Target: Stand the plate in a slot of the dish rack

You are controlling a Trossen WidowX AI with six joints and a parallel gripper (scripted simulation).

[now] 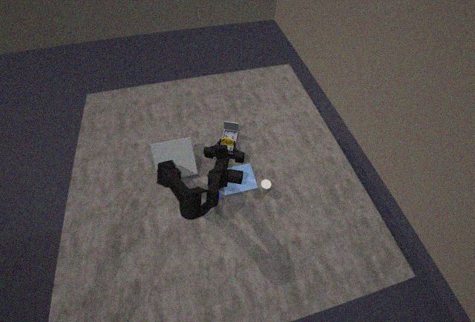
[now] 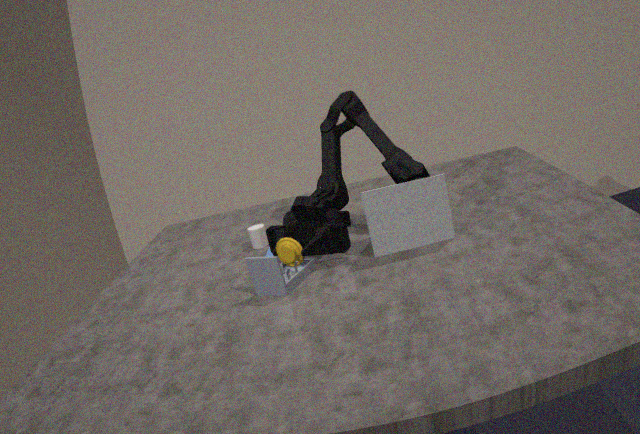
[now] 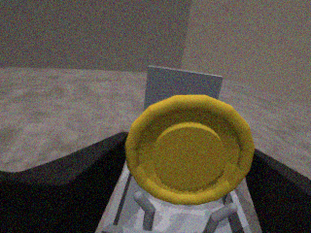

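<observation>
A yellow plate (image 3: pixel 190 149) (image 1: pixel 227 141) (image 2: pixel 288 251) stands on edge between my gripper's (image 3: pixel 190 175) black fingers, which are shut on its rim. It hangs just above the grey dish rack (image 1: pixel 231 127) (image 2: pixel 264 275), over the near rails. In the wrist view the plate's face fills the middle and hides most of the rack's inside; the rack's tall back wall (image 3: pixel 185 84) shows behind it. The arm reaches from its base across the table to the rack.
A grey upright panel (image 1: pixel 174 155) (image 2: pixel 407 214) stands beside the arm's base. A light blue mat (image 1: pixel 245 182) lies under the arm. A small white cup (image 1: pixel 266 184) (image 2: pixel 256 235) stands just past the mat. Room walls are far off.
</observation>
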